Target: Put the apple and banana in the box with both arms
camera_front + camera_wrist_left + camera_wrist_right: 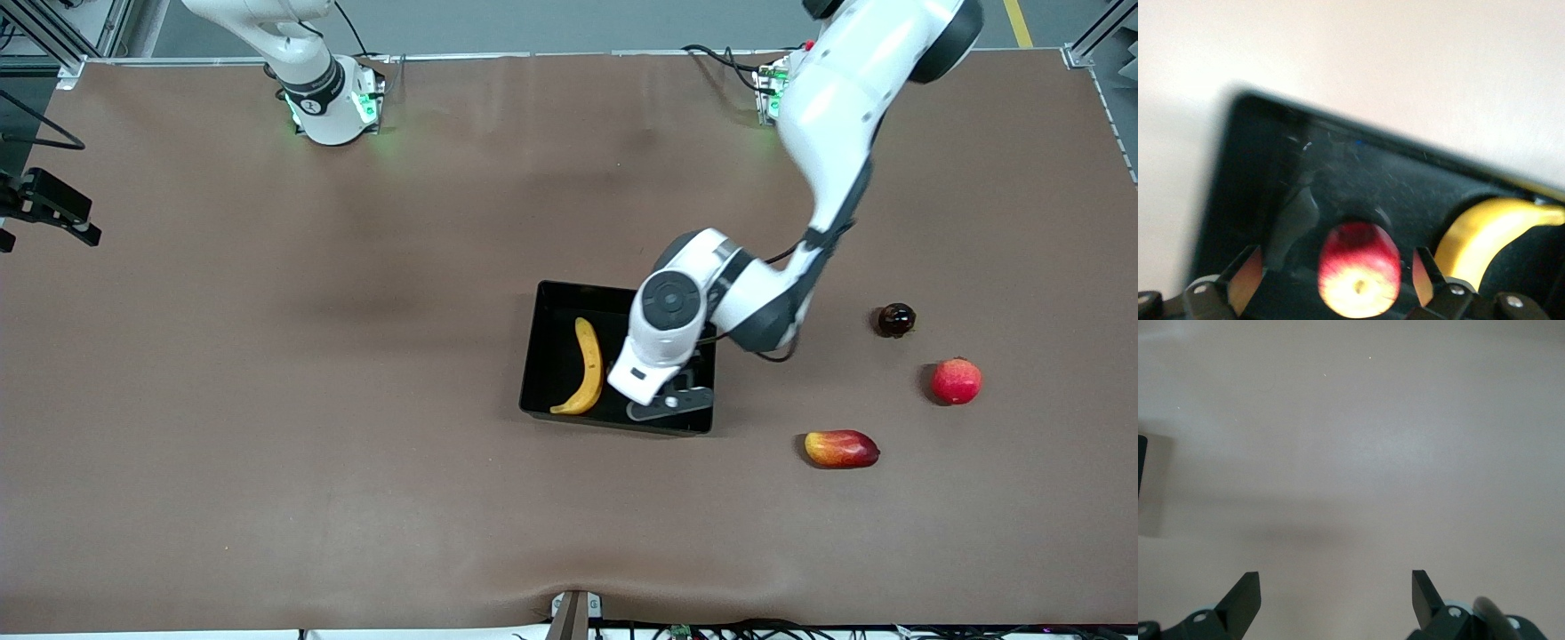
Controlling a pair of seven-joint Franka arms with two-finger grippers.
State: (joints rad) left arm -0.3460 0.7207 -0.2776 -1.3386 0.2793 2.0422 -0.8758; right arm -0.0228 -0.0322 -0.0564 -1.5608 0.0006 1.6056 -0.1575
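Left wrist view: apple (1358, 270) in box (1251, 187), between left gripper (1338, 280) fingers spread apart, untouched; banana (1485, 233) beside it. Right gripper (1336, 600) spread apart, over bare table (1358, 440).

The left gripper (669, 404) is hanging at the front view's centre, jaws spread; the right gripper (1337, 600), jaws parted, is waiting.

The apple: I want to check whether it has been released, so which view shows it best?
The left wrist view: the apple sits between the open left gripper fingers, inside the box. In the front view the arm hides it. The right wrist view shows only table.
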